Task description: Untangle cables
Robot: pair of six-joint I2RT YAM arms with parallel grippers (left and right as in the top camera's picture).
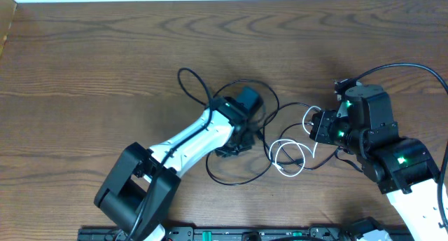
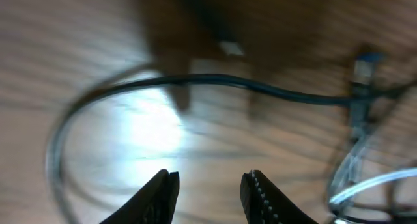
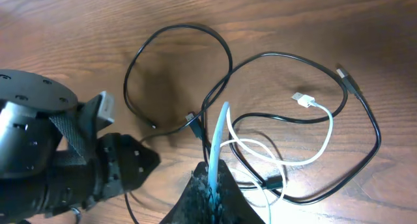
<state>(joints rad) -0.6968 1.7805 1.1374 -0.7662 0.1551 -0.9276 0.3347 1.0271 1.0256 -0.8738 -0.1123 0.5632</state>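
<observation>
- Right gripper (image 3: 215,185): jaws are closed tight on the white cable (image 3: 222,123). The strand rises straight out of the fingertips, then loops round to its plug (image 3: 303,98), which lies free on the table (image 1: 105,45) beyond the right gripper.
- Left gripper (image 2: 210,195): jaws are narrowly parted with nothing between them, though the view is blurred. One black cable (image 2: 260,87) arcs across the table just ahead of its tips.
- Black cables (image 3: 182,27): overlapping loops are spread in front of the right gripper, between it and the left arm (image 3: 52,152). They cross the white cable close to the right gripper at more than one spot.
- Step in hand, as I read it: you are separating the white cable from the black loops, with one end pinched and the other arm free to pin.
- Next move calls for: set the left gripper over that black strand, close on it alone, then draw the right gripper away slowly. Watch for the white loop snagging on a black plug.
</observation>
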